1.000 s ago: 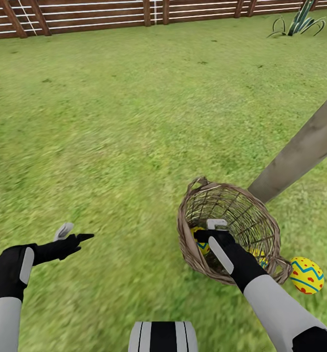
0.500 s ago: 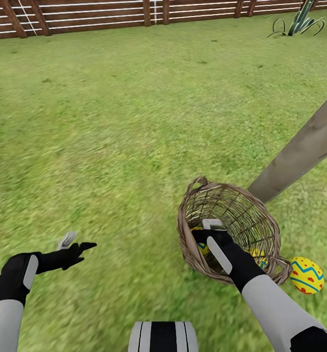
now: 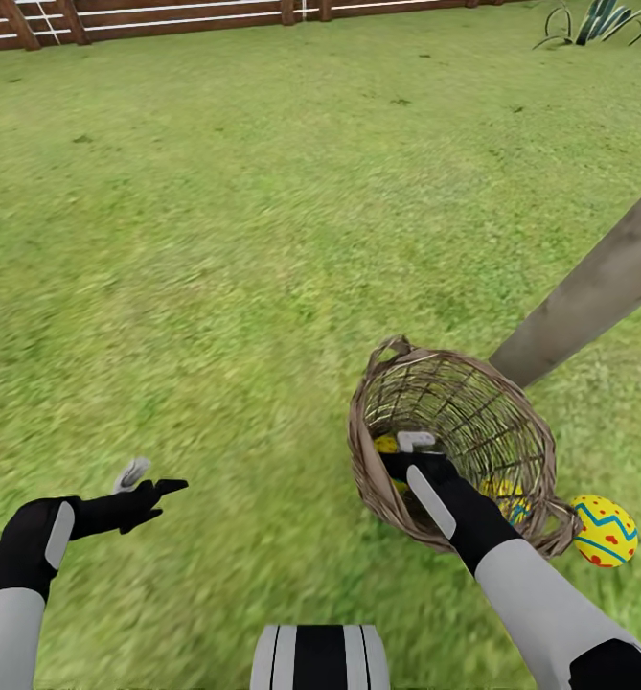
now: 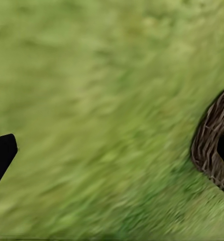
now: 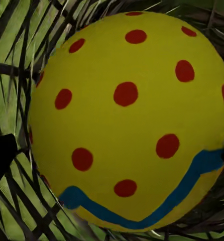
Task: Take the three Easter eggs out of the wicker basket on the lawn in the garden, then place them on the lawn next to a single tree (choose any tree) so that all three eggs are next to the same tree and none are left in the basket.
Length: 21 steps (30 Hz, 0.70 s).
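The wicker basket (image 3: 483, 422) lies tipped on the lawn (image 3: 215, 240) at the foot of the tree trunk (image 3: 588, 297). My right gripper (image 3: 408, 452) reaches into its mouth and stands open. In the right wrist view a yellow egg (image 5: 127, 120) with red dots and a blue zigzag sits close between the dark fingertips (image 5: 2, 156). From the head view this egg (image 3: 387, 445) peeks out beside the gripper. A second egg (image 3: 508, 498) shows through the weave. A third egg (image 3: 603, 530) rests on the grass outside the basket, near the trunk. My left gripper (image 3: 152, 477) hovers open over bare grass, left of the basket (image 4: 212, 145).
A brown wooden fence (image 3: 167, 17) runs along the far edge of the lawn. A spiky green plant (image 3: 598, 19) grows at the far right. Open grass stretches to the left of the basket and beyond it.
The head view has tilted down a little, so the fence sits higher in the picture. My left arm has sunk slightly. The right gripper stays inside the basket.
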{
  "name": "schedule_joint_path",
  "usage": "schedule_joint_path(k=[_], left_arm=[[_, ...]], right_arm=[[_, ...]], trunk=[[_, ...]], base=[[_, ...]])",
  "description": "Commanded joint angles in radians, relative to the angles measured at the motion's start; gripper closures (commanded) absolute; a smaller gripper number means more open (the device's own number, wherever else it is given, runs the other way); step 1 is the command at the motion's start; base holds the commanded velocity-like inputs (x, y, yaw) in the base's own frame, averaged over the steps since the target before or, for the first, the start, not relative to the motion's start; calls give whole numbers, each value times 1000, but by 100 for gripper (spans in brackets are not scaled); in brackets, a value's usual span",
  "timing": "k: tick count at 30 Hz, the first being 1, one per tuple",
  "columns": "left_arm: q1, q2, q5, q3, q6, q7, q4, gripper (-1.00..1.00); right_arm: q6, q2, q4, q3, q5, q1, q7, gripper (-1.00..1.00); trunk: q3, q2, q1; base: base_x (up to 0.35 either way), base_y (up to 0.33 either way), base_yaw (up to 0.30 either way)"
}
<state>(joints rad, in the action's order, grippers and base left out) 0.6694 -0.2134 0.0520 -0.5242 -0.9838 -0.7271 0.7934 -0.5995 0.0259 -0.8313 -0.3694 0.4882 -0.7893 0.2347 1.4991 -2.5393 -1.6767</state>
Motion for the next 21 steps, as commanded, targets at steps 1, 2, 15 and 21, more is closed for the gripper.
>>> schedule_joint_path(k=[1,2,15,21], left_arm=[[1,0,4,-2,-8,1,-13,-100],[1,0,3,-2,-7,1,-23,-100],[1,2,0,0,42,-1,-75,-100],[0,0,0,-2,43,-1,-75,-100]], right_arm=[[-2,2,1,-5,11,-1,10,-100],[0,2,9,-4,11,-1,10,-100],[66,5,72,4,10,-1,12,100],[68,4,72,4,10,-1,12,100]], trunk=[[1,0,0],[1,0,0],[1,0,0],[1,0,0]], base=[[0,0,0],[0,0,0],[0,0,0],[0,0,0]])
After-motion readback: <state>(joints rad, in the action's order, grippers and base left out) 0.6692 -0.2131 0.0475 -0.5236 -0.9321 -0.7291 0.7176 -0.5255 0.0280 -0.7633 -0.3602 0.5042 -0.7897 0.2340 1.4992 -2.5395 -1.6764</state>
